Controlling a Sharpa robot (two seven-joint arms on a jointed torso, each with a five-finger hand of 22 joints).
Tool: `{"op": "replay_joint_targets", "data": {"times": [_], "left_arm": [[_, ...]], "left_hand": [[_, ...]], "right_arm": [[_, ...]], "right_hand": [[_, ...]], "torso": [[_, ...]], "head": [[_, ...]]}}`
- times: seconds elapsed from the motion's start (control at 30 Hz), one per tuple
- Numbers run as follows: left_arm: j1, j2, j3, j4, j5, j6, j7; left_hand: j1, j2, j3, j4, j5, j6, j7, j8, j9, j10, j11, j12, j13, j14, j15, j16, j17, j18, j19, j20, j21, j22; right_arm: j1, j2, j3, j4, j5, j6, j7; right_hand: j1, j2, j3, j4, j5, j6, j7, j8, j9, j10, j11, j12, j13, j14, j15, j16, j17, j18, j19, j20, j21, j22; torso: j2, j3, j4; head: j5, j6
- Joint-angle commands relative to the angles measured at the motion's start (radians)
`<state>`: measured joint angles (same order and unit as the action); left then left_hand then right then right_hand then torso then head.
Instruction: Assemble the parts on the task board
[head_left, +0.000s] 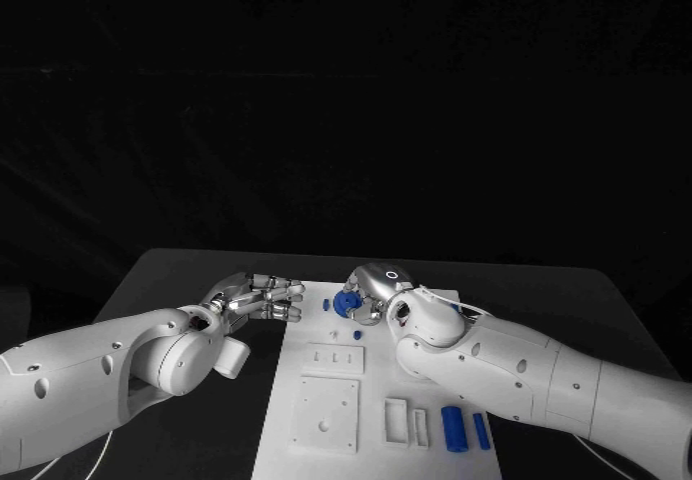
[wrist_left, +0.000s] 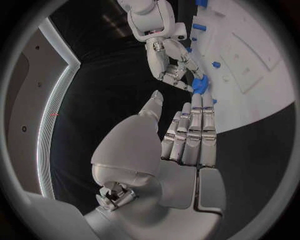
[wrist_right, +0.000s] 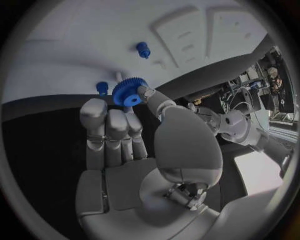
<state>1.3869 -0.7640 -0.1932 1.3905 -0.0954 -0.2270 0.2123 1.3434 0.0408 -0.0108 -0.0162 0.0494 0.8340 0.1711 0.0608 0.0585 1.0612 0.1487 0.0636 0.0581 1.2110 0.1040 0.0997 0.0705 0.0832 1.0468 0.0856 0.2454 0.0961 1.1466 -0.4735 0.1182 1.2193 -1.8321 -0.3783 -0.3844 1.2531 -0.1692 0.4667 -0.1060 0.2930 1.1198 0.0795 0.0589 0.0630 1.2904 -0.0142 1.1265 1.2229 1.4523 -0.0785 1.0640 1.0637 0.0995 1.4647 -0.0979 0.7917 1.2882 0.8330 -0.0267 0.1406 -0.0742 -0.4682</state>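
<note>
Between the right hand's (wrist_right: 134, 145) thumb and fingertips sits a blue gear (wrist_right: 129, 92), pinched just above the task board (head_left: 335, 400). Right beside it stands a small blue peg (wrist_right: 102, 88). Nearby, the left hand (head_left: 257, 298) holds nothing, fingers loosely spread.

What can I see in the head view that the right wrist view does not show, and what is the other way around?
Head view alone: the two blue cylinders lying at the near end of the board, and the left hand beside the board's far end, holding nothing.
Right wrist view alone: the teeth on the gear.
Both: the right hand holding the blue gear over the white board.
</note>
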Motion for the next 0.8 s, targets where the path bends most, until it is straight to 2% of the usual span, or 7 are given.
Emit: {"op": "replay_joint_targets", "data": {"times": [0.03,0.17,0.43,0.8], "left_arm": [[0.0,0.003,0.001,0.001,-0.003,0.005,0.003],[0.0,0.004,0.001,0.001,-0.004,0.005,0.003],[0.0,0.003,0.001,0.001,-0.004,0.004,0.003],[0.0,0.002,0.001,0.001,-0.004,0.005,0.002]], "left_hand": [[0.006,-0.006,0.004,-0.002,-0.001,-0.005,0.003,-0.002,-0.001,-0.005,-0.002,-0.004,0.001,-0.004,0.003,-0.006,-0.001,-0.014,-0.007,0.003,0.003,-0.001],[0.006,-0.006,0.004,-0.002,-0.001,-0.005,0.003,-0.002,-0.001,-0.005,-0.002,-0.004,0.001,-0.004,0.003,-0.006,-0.001,-0.014,-0.007,0.003,0.003,-0.001],[0.006,-0.006,0.004,-0.002,-0.001,-0.005,0.003,-0.002,-0.001,-0.005,-0.002,-0.004,0.001,-0.004,0.003,-0.006,-0.001,-0.014,-0.007,0.003,0.003,-0.001],[0.006,-0.006,0.004,-0.002,-0.001,-0.005,0.003,-0.002,-0.001,-0.005,-0.002,-0.004,0.001,-0.004,0.003,-0.006,-0.001,-0.014,-0.007,0.003,0.003,-0.001]], "right_arm": [[0.0,0.006,-0.004,-0.008,-0.035,0.024,-0.012],[0.001,0.011,-0.009,-0.015,-0.046,0.03,-0.024],[0.001,0.014,-0.013,-0.021,-0.054,0.042,-0.043],[0.001,0.016,-0.013,-0.029,-0.06,0.037,-0.066]], "right_hand": [[0.002,0.001,-0.002,0.003,-0.003,0.021,0.004,0.003,0.001,0.003,-0.005,-0.003,-0.001,-0.001,-0.006,-0.005,-0.001,0.012,0.057,-0.006,-0.005,-0.001],[0.004,0.002,-0.002,0.003,-0.004,0.02,0.004,0.003,0.001,0.002,-0.005,-0.005,-0.002,-0.001,-0.007,-0.005,-0.001,0.012,0.057,-0.006,-0.005,-0.002],[0.005,0.002,-0.001,0.003,-0.005,0.02,0.005,0.003,0.001,0.001,-0.005,-0.007,-0.003,-0.002,-0.007,-0.008,-0.003,0.012,0.057,-0.006,-0.009,-0.004],[0.005,0.004,0.003,0.004,-0.018,0.019,0.005,0.003,0.001,0.0,-0.004,-0.009,-0.005,-0.002,-0.006,-0.011,-0.005,0.011,0.057,-0.006,-0.011,-0.007]], "torso": [[0.0,0.0004,0.0005],[0.0,0.0025,-0.0007],[0.0,0.0016,-0.0021],[0.0,0.001,-0.0018]], "head": [[-0.002,0.002],[0.001,-0.001],[0.006,0.001],[0.004,-0.003]]}}
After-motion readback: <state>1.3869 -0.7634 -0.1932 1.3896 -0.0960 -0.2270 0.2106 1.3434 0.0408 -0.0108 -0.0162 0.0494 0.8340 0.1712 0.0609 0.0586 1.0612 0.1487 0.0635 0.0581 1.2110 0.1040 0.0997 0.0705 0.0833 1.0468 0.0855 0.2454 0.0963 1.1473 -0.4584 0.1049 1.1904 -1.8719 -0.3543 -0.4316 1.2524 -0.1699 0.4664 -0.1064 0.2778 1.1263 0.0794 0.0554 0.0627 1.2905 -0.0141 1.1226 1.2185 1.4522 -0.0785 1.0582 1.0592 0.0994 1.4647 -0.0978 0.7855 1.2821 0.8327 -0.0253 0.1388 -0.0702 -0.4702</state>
